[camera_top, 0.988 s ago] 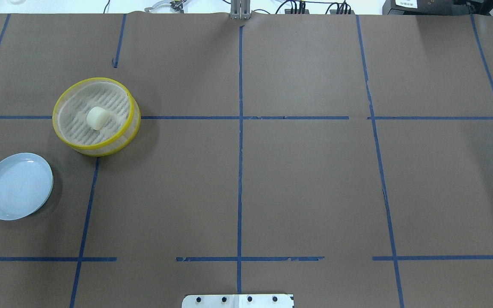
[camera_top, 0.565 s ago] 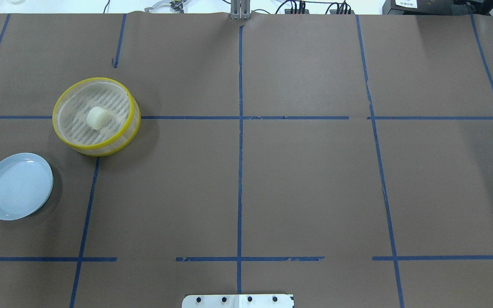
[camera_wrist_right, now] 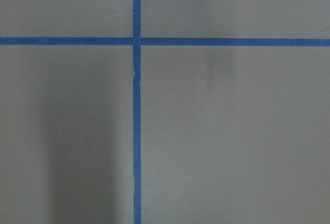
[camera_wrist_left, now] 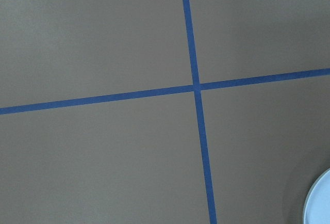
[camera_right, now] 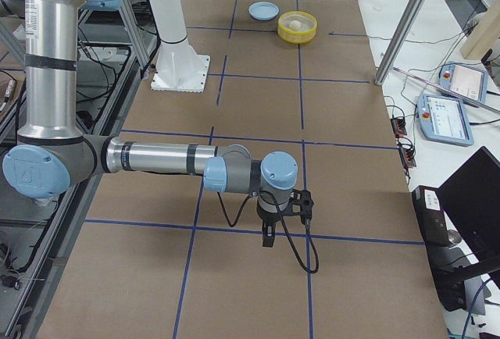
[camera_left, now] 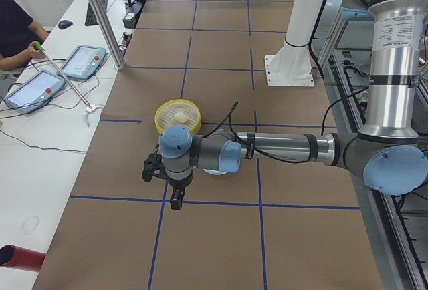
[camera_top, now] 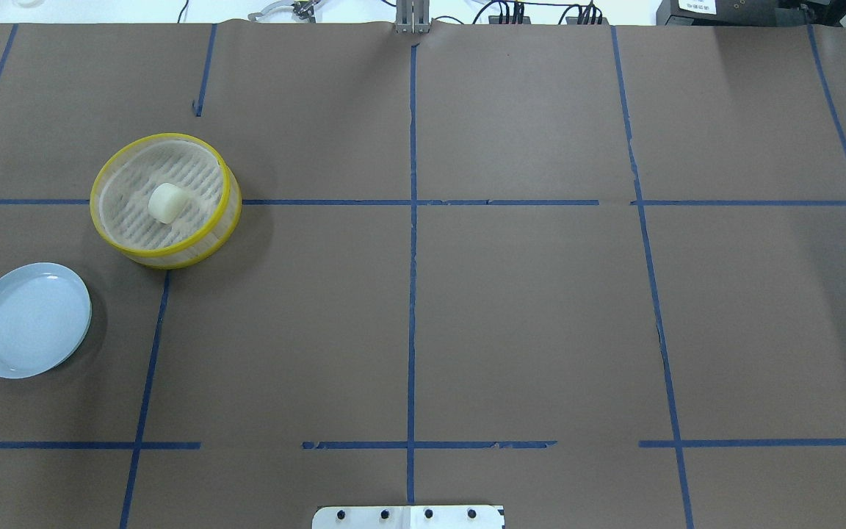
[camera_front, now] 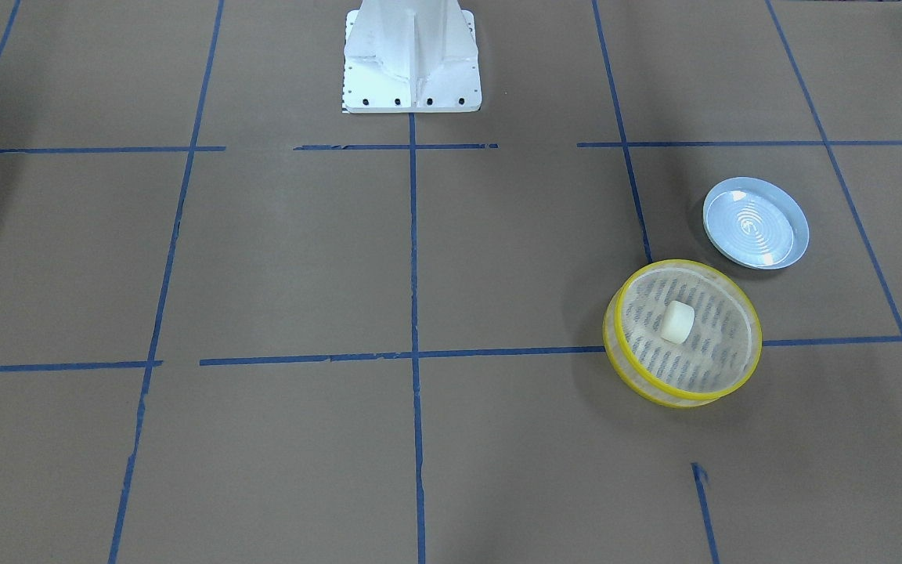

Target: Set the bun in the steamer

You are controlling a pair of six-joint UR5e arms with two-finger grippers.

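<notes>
Looking across the brown bench (camera_top: 540,330), you have two arms, one steamer, one plate and one bun. The left arm (camera_left: 281,148) and right arm (camera_right: 156,158) each reach out low over bare taped paper, well apart from the basket, which I judge leaves it free. The left pincer (camera_left: 170,193) and right pincer (camera_right: 281,218) show only in the side views, so I cannot tell whether either is spread or closed. The steamer (camera_top: 173,256) stands at about 10 o'clock in the overhead view. The blue plate (camera_top: 30,321) lies bare at its 7 o'clock. The bun (camera_top: 167,202) rests mid-base inside the steamer, clear of the wall, so your task looks done.
</notes>
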